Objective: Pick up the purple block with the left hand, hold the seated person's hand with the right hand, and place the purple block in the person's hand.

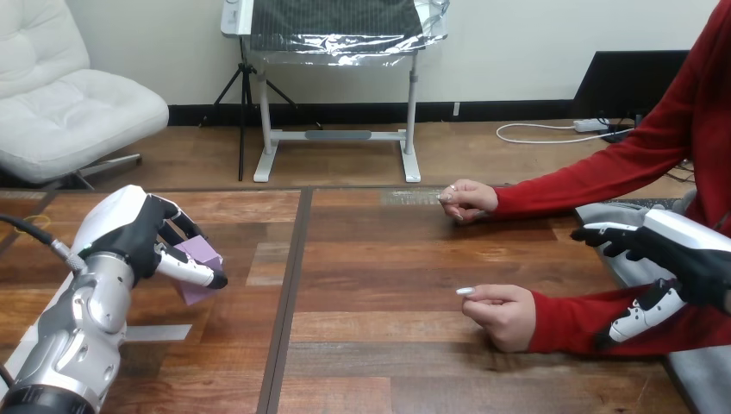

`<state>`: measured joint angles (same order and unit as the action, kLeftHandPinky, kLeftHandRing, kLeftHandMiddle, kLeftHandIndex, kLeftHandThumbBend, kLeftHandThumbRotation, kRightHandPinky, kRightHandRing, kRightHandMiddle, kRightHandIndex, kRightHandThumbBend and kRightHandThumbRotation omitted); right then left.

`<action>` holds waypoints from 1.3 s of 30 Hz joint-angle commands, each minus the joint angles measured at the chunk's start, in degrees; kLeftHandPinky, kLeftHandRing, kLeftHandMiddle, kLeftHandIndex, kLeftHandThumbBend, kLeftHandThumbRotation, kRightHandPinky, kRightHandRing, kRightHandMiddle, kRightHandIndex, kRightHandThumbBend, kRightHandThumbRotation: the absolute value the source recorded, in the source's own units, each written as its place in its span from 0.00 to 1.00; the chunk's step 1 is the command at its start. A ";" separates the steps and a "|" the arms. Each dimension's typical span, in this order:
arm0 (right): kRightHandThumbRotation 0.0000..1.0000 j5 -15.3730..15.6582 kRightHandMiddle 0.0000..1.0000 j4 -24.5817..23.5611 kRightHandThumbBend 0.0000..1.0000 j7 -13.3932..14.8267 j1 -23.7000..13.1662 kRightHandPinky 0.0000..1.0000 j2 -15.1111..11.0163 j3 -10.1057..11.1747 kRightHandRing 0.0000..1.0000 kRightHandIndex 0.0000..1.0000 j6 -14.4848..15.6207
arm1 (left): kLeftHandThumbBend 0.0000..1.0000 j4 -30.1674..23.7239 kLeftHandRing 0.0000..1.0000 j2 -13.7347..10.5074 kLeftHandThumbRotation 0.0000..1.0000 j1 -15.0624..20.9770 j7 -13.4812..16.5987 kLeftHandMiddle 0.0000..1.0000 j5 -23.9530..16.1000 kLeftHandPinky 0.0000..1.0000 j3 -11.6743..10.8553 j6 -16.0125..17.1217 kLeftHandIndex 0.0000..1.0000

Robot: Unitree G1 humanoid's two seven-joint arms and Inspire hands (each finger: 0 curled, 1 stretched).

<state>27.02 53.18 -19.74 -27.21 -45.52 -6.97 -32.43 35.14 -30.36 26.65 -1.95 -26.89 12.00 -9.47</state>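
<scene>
At the wooden table, left hand clutches purple block; right hand hangs spread.

Silver left forearm, black white-shelled left hand, matching right hand

the head view looks forward and down from the robot's head across the wooden table, close enough that the tabletop spans the lower half from side to side. the left arm rises from the bottom left corner; the right hand enters at the right edge.
</scene>
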 commanded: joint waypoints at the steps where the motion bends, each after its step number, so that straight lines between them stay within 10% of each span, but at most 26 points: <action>1: 0.09 1.19 0.90 0.48 1.00 1.34 -4.88 0.90 -1.25 -1.55 0.88 0.90 -0.29 | 0.69 -3.19 0.42 -0.22 0.00 2.55 0.25 0.49 0.22 0.35 -1.21 0.46 0.48; 39: 0.10 14.28 0.81 4.12 1.00 14.58 -7.30 0.68 3.32 -13.38 0.78 0.82 5.62 | 0.69 -6.06 0.39 -0.73 0.00 1.82 0.91 0.46 -0.66 0.32 -0.88 1.01 0.47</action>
<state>40.00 56.73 -7.33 -30.57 -44.72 -18.43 -28.15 32.86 -30.38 26.63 -2.01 -26.86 11.92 -9.42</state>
